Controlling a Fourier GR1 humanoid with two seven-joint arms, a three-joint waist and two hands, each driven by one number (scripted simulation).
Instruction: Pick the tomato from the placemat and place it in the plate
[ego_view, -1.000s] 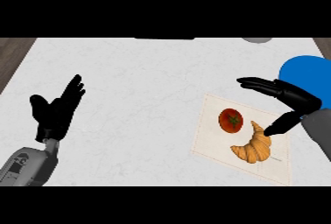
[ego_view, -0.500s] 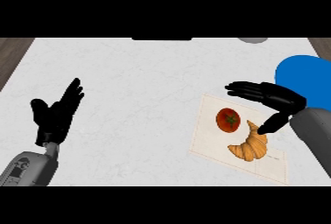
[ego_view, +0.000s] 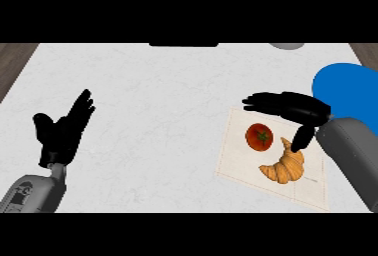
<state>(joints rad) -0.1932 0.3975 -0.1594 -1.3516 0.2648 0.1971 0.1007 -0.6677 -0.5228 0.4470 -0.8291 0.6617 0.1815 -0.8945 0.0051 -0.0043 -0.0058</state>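
The right hand hangs at the right of the frame, just above the tomato, with its fingers spread forward toward the left and its thumb pointing down beside the croissant. The hand is apart and holds nothing; fingers and thumb bracket the space over the tomato without touching it, as far as this view shows.

The step in hand looks like the reach before the grasp. To do it well, the hand should drop straight down so that the fingers pass on the upper side of the tomato and the thumb on its lower right side, then close round its middle. The thumb sits close to the croissant's upper tip, so it should come down between the two without nudging the pastry. A round tomato may roll if touched on one side first, so both sides should meet it together.

The tomato lies on the upper left part of the placemat, with the croissant just beside it toward the lower right. The plate, blue, sits at the upper right edge of the frame, near the mat's far corner, a short carry away.

The left hand rests open at the left of the frame, fingers up, over the bench.
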